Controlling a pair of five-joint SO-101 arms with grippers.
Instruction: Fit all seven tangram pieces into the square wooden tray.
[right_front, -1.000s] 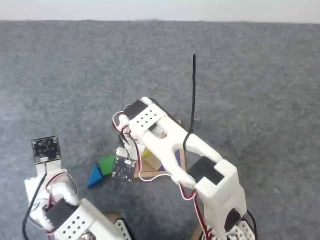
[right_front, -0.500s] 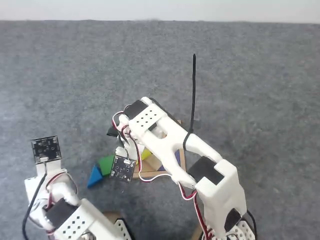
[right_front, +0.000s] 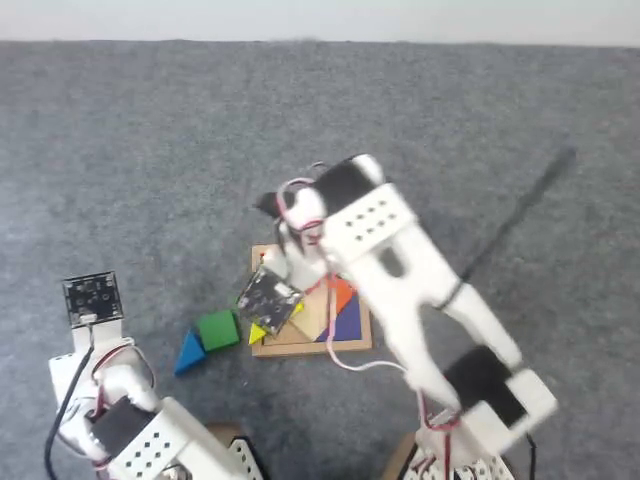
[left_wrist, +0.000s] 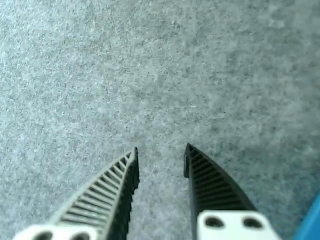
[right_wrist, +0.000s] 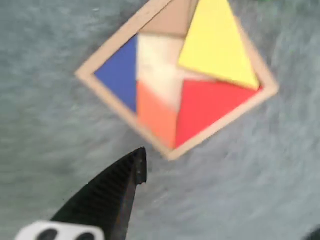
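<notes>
high view only: you get the layout, both white arms and the two loose pieces. The green block (right_front: 217, 328) and blue triangle (right_front: 188, 352) touch each other on the table (right_front: 150, 150), just beside the tray (right_front: 300, 350). The right arm hangs over the tray and hides a good chunk of it.
right wrist only: this one looks straight into the tray (right_wrist: 114, 41), so you can see the fill properly, which the high view can't give you.
left wrist only: close-up of fuzzy grey table plus a blue sliver (left_wrist: 311, 220) at the side, can't say for sure what it is.
tray: square, thin pale wood rim, flat on the table near the arm bases.
inside the tray: yellow triangle (right_wrist: 217, 45), red triangle (right_wrist: 210, 105), orange piece (right_wrist: 155, 112) and dark-blue piece (right_wrist: 120, 70), the yellow one sitting askew. There's also a cream patch (right_wrist: 157, 67) and a tan patch (right_wrist: 172, 17); honestly can't tell if those are pieces or bare floor.
table: grey, carpet-like nap.
left pincer (left_wrist: 161, 150): released, ribbed black jaws spread apart with nothing between them, over bare table away from the tray.
right pincer (right_wrist: 131, 172): black, near a tray corner; it's released.
</notes>
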